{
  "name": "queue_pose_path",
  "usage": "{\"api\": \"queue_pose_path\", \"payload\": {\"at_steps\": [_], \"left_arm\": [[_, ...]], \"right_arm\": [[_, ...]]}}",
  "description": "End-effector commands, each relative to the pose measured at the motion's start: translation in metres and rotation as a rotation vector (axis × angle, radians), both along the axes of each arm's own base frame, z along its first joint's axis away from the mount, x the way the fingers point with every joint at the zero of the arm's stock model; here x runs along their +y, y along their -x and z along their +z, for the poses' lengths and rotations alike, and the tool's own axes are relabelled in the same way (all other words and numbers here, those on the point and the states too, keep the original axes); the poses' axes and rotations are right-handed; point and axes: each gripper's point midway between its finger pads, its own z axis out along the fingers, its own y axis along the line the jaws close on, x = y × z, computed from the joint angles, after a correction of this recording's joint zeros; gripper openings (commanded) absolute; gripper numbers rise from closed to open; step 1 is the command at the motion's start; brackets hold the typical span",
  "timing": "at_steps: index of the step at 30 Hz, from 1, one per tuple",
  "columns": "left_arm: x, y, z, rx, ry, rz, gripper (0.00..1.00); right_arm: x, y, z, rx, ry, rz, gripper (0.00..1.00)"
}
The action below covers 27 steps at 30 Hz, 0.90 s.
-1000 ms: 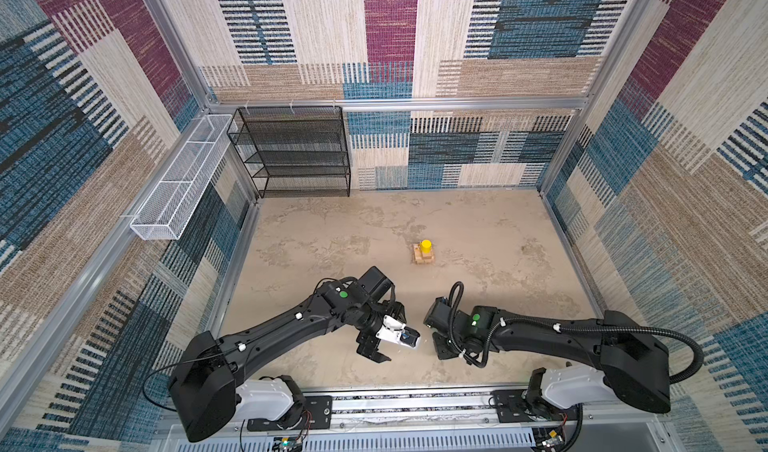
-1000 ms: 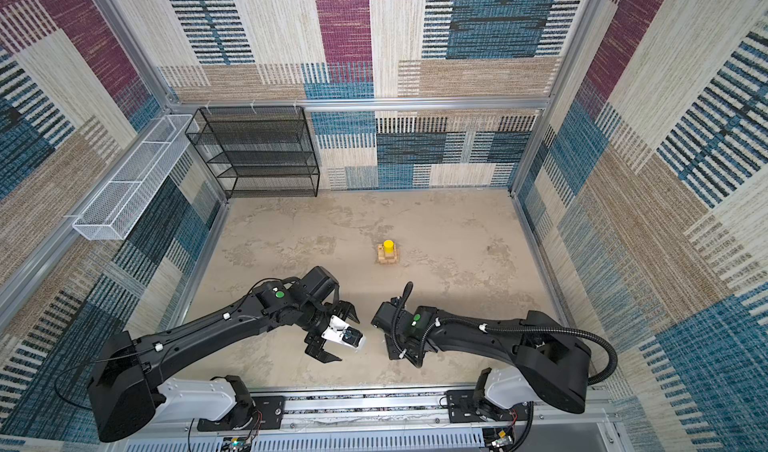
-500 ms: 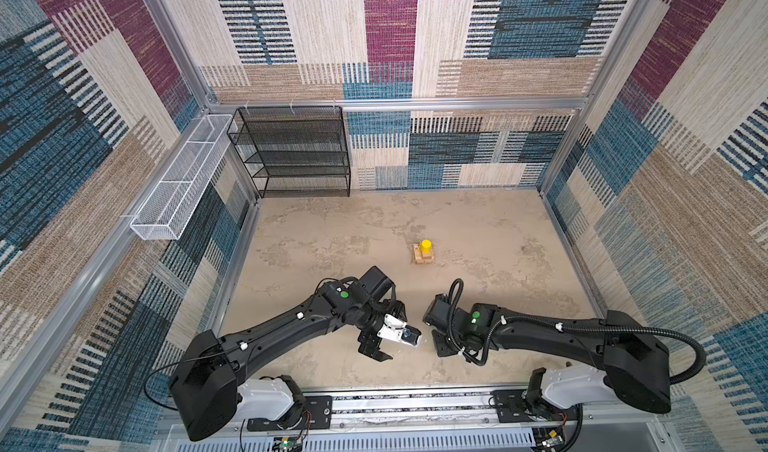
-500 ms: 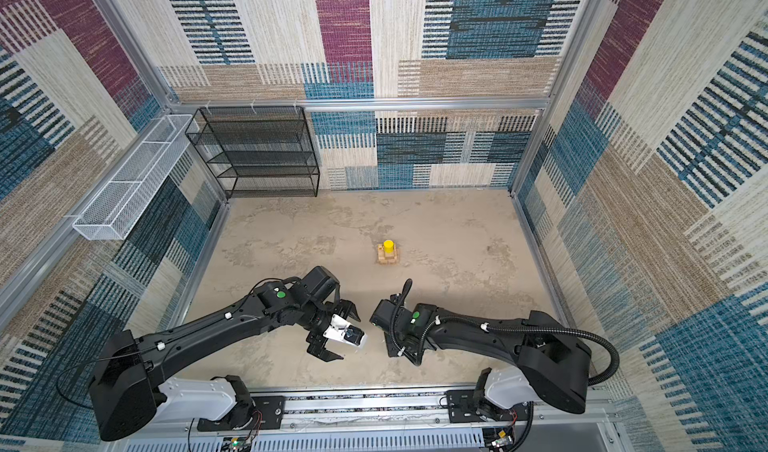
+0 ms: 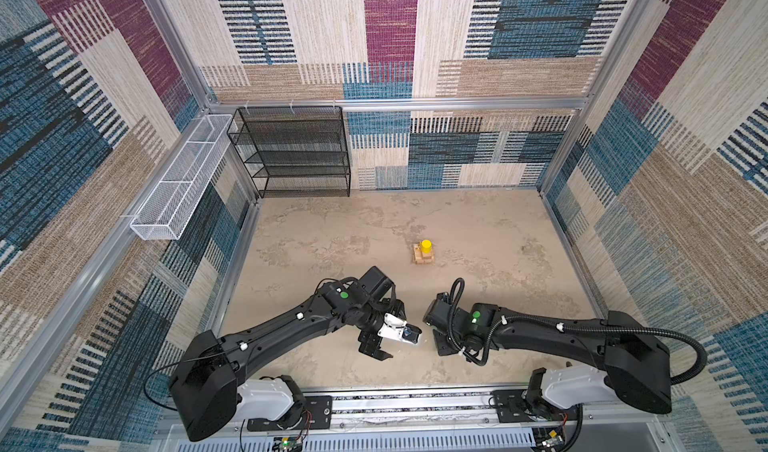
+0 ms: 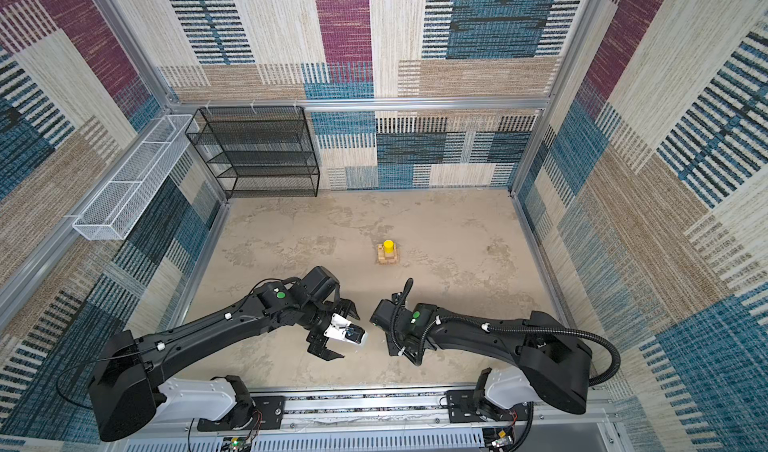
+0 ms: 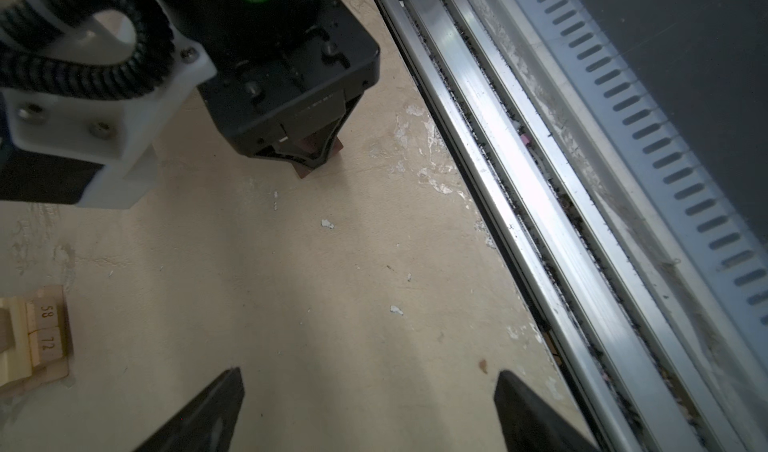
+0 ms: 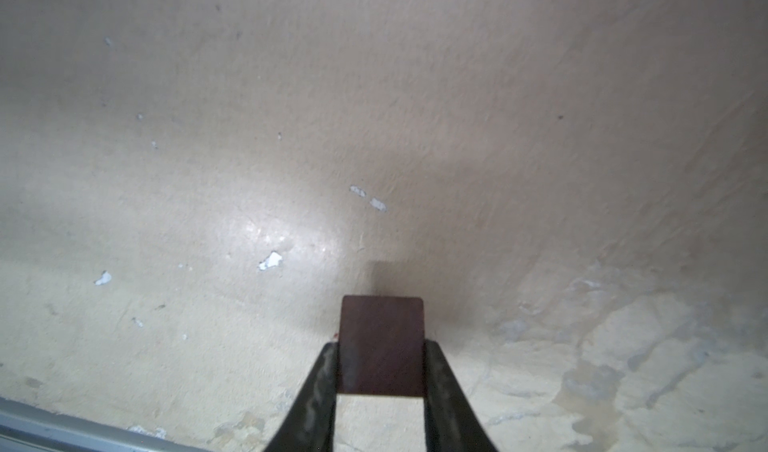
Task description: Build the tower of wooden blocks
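- Between the fingers of my right gripper [image 8: 382, 348], the dark brown block [image 8: 381, 325] is sitting pinched on its two flat side faces. The jaws are standing partly closed, only as wide as the block.
- Past my fingertips, a good part of the block is sticking out, so I am gripping it near one end rather than across its middle.
- Right under that gripper, the table [image 8: 249, 138] is lying close. I am not able to tell whether the block is clear of it.
- Beside the right gripper, my left gripper [image 7: 369, 374] is hanging spread wide with nothing in it.
- Well apart from both grippers, farther out over the table, the wood block tower [image 5: 423, 256] is standing with a yellow cylinder [image 5: 426, 245] on top.
- I am judging the block to be light, stiff and smooth-faced. It needs little squeeze, but an off-centre pinch may be letting it pivot or slip.
- I am treating the flat parallel sides as the right place to hold, leaving the underside free to land.
- I am expecting the tower to be a loose, easily nudged stack, so a gentle touch-down matters.
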Motion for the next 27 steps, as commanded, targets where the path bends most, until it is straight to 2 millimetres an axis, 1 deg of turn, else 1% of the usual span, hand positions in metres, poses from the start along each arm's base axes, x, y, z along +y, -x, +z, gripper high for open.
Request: {"api": "queue_pose_path", "payload": {"at_steps": [1, 3, 6, 12, 14, 17, 22, 24, 27], "left_arm": [[-0.003, -0.007, 0.002, -0.028, 0.012, 0.026, 0.99], [-0.003, -0.010, 0.004, -0.026, 0.018, 0.057, 0.99], [-0.005, -0.016, 0.004, -0.047, 0.027, 0.079, 0.99], [-0.010, -0.031, 0.010, -0.087, 0.048, 0.151, 0.99], [-0.012, -0.037, 0.012, -0.104, 0.059, 0.183, 0.99], [-0.014, -0.047, 0.016, -0.128, 0.074, 0.228, 0.99], [-0.018, -0.064, 0.024, -0.168, 0.101, 0.321, 0.99], [-0.019, -0.074, 0.030, -0.193, 0.121, 0.374, 0.99], [-0.020, -0.087, 0.038, -0.225, 0.145, 0.444, 0.99]], "right_arm": [[0.000, -0.003, 0.002, -0.020, -0.004, -0.016, 0.00], [-0.004, -0.004, 0.003, -0.026, 0.011, -0.027, 0.00], [-0.003, -0.008, 0.011, -0.049, 0.003, -0.038, 0.00], [-0.001, -0.021, 0.040, -0.152, -0.053, -0.043, 0.00], [-0.003, -0.027, 0.054, -0.199, -0.071, -0.057, 0.00], [-0.006, -0.032, 0.067, -0.249, -0.088, -0.075, 0.00], [-0.014, -0.042, 0.079, -0.308, -0.038, -0.099, 0.00], [-0.016, -0.048, 0.087, -0.333, -0.010, -0.113, 0.00], [-0.014, -0.063, 0.104, -0.384, 0.014, -0.126, 0.00]]}}
